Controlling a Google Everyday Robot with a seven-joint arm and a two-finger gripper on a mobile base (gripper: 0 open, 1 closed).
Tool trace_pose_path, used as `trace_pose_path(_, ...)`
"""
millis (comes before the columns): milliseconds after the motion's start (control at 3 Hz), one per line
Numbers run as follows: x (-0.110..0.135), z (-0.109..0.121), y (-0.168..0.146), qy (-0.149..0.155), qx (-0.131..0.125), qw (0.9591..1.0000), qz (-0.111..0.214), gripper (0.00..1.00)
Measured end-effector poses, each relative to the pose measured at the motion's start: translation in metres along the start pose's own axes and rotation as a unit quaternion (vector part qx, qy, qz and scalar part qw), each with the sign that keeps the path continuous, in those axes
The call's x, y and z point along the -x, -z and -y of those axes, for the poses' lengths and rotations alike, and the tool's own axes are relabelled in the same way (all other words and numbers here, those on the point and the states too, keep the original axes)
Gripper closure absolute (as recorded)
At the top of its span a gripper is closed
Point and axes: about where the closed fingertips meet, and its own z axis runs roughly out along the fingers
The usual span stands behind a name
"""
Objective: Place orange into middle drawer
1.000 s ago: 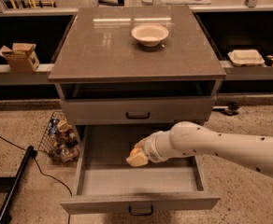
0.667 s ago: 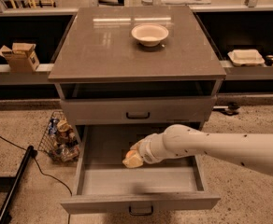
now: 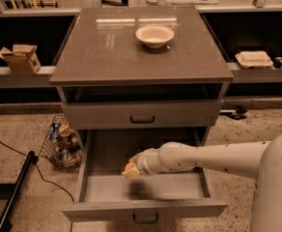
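- orange point(image 3: 129, 169): small, roundish, only an orangey-yellow bit shows, clamped in the gripper point(image 3: 132, 170)
- both hang over the open middle drawer point(image 3: 179, 185), toward its 9 o'clock side
- count: 1 orange, 1 white bowl point(image 3: 154, 35) up top at 12 o'clock, 2 handled drawers, upper drawer point(image 3: 142, 114) shut

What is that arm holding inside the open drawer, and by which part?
The gripper, low over the open middle drawer, appears to hold the orange at its tip; where on the fruit it grips cannot be told.
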Motion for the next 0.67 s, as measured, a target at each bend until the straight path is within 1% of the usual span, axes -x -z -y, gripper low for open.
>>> trace_pose_path(333, -0.012, 0.008, -0.034, -0.007, -0.01, 0.9998, 0.017, 1.0)
trace_pose_path(667, -0.019, 0.019, -0.057, -0.023, -0.016, 0.9991, 0.032, 0.83)
